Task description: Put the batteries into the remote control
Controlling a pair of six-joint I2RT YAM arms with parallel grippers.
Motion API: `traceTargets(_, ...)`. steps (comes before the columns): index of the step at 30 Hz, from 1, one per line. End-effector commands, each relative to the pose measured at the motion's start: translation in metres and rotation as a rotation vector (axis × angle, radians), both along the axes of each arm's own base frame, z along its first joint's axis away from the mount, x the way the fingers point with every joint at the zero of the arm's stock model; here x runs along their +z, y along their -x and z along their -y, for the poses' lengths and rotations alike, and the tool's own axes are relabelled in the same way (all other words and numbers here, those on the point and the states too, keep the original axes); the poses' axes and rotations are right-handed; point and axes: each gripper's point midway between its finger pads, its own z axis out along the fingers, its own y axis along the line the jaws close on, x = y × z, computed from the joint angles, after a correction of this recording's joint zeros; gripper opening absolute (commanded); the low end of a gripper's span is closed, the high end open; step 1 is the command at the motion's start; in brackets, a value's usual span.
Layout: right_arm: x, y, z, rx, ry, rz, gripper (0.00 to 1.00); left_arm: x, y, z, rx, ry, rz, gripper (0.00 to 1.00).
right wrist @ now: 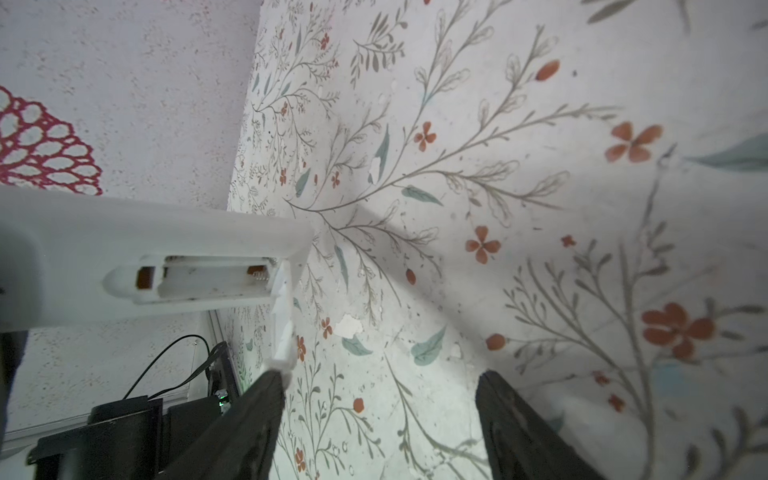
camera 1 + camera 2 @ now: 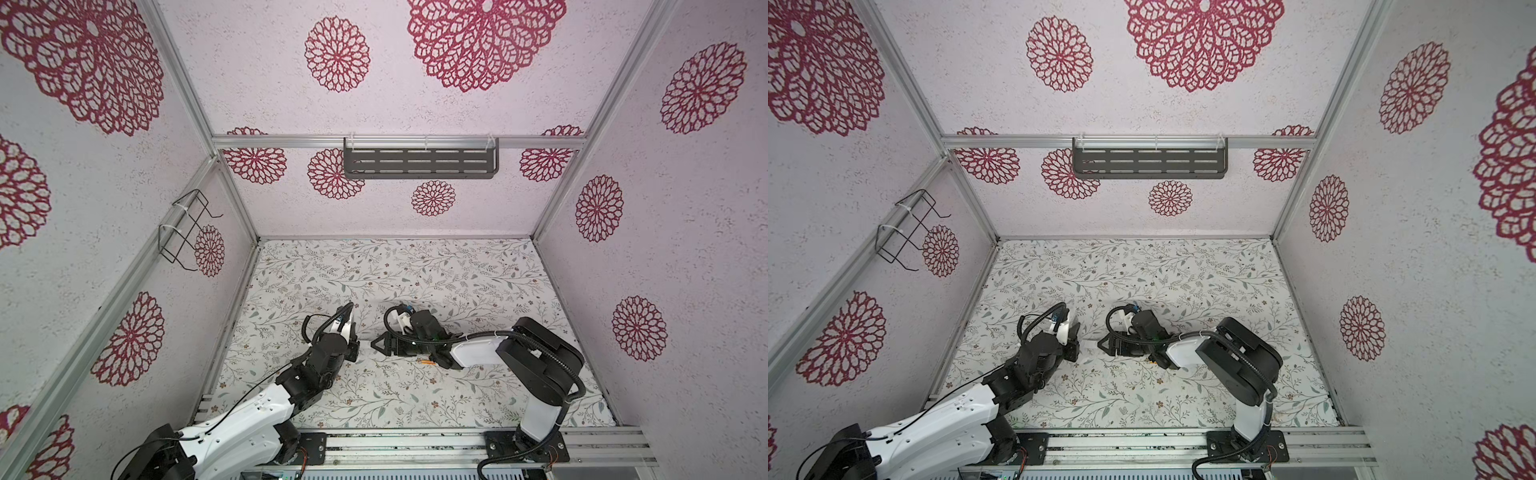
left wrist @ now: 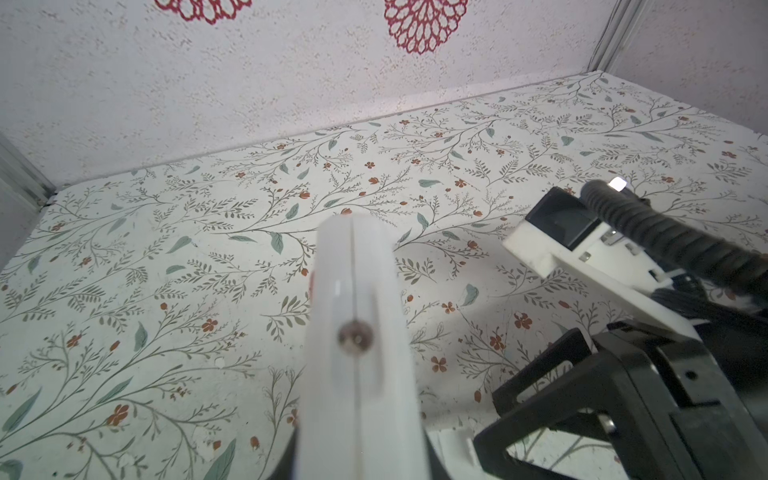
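My left gripper (image 2: 353, 341) (image 3: 359, 465) is shut on the white remote control (image 2: 348, 326) (image 2: 1066, 330) (image 3: 357, 291). The remote slants down toward the table. Its battery compartment (image 1: 208, 278) is uncovered and empty, with a spring showing. A thin white cover piece (image 1: 282, 320) (image 3: 451, 446) hangs at the remote's lower end, against one finger of my right gripper. My right gripper (image 2: 374, 343) (image 1: 380, 376) stands open just right of the remote, nothing between its fingers. An orange battery (image 2: 426, 364) (image 2: 1152, 362) lies on the table, half hidden under my right wrist.
The floral table mat (image 2: 415, 399) is walled in on three sides. A dark slotted shelf (image 2: 419, 164) hangs on the back wall and a wire rack (image 2: 183, 230) on the left wall. A metal rail (image 2: 415, 442) runs along the front edge.
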Motion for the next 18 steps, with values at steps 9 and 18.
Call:
traceTargets(9,-0.006,-0.005,-0.007,-0.006,-0.059,-0.01,0.75,0.001,-0.004,0.013,-0.014,0.101,0.035,0.0)
traceTargets(18,-0.006,-0.003,-0.005,-0.003,-0.082,-0.019,0.65,-0.002,-0.006,0.009,0.005,0.078,0.036,0.0)
